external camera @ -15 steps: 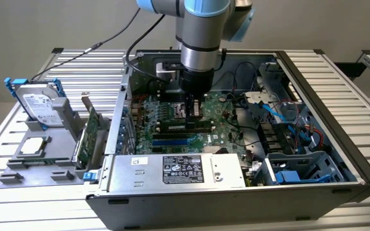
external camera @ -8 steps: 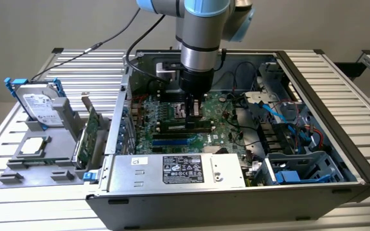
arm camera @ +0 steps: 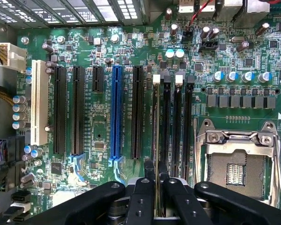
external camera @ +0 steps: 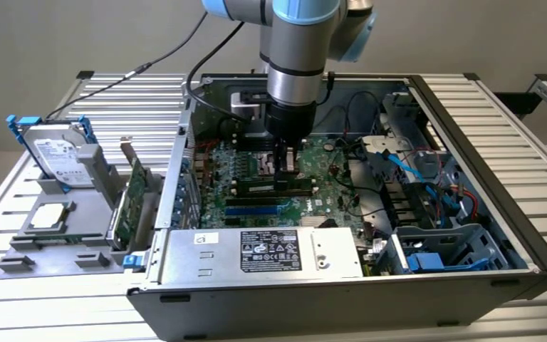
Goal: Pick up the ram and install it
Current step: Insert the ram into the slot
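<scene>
The ram (arm camera: 157,140) shows edge-on in the wrist view as a thin dark strip. My gripper (arm camera: 157,180) is shut on it, one black finger (arm camera: 141,194) on each side. The stick lines up with the outermost of several black memory slots (arm camera: 167,122), the one with a white latch (arm camera: 156,78), beside the CPU socket (arm camera: 236,164). I cannot tell whether the ram touches the slot. In the exterior view the gripper (external camera: 289,169) reaches straight down into the open computer case (external camera: 530,242), just above the motherboard (external camera: 326,182).
Long expansion slots, one of them blue (arm camera: 116,112), lie beside the memory slots. A silver power supply (external camera: 264,253) fills the case's front. Blue cables and a drive cage (external camera: 444,249) sit at the exterior view's right. Outside the case stand a hard drive (external camera: 60,153) and a green expansion card (external camera: 136,196).
</scene>
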